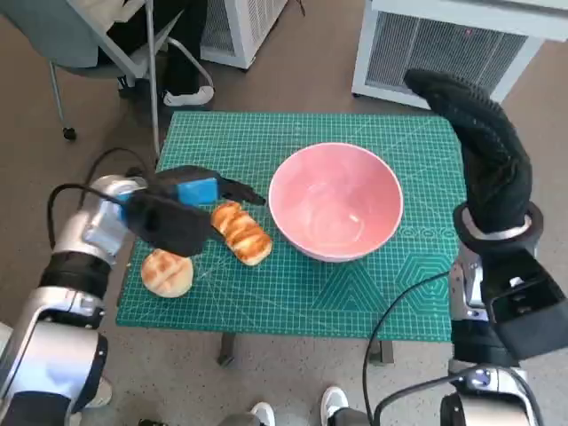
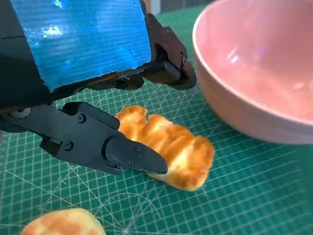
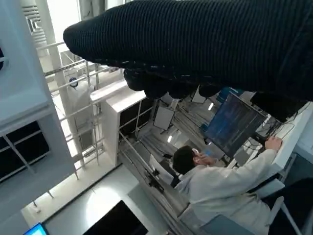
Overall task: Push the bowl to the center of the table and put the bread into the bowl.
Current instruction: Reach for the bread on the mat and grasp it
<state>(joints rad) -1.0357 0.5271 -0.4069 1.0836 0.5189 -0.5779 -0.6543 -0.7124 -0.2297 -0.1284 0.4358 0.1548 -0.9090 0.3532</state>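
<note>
A pink bowl [image 1: 335, 200] [image 2: 254, 73] stands empty on the green mat [image 1: 355, 293], a little right of the middle. Just left of it a long golden bread [image 1: 240, 232] [image 2: 181, 147] lies flat on the mat. My left hand [image 1: 182, 213] [image 2: 78, 44] hovers over the bread's left end; its thumb is on the near side and its fingers [image 2: 166, 68] are spread above the far side, and it grips nothing. My right hand [image 1: 479, 151] [image 3: 205, 44] is raised above the table's right edge, stretched out and empty.
A round bun [image 1: 167, 272] [image 2: 61, 223] lies near the mat's front left corner. Beyond the table are a chair [image 1: 106, 44], a person's shoe [image 1: 188, 93] and white units [image 1: 444, 44]. A seated person [image 3: 215, 186] shows in the right wrist view.
</note>
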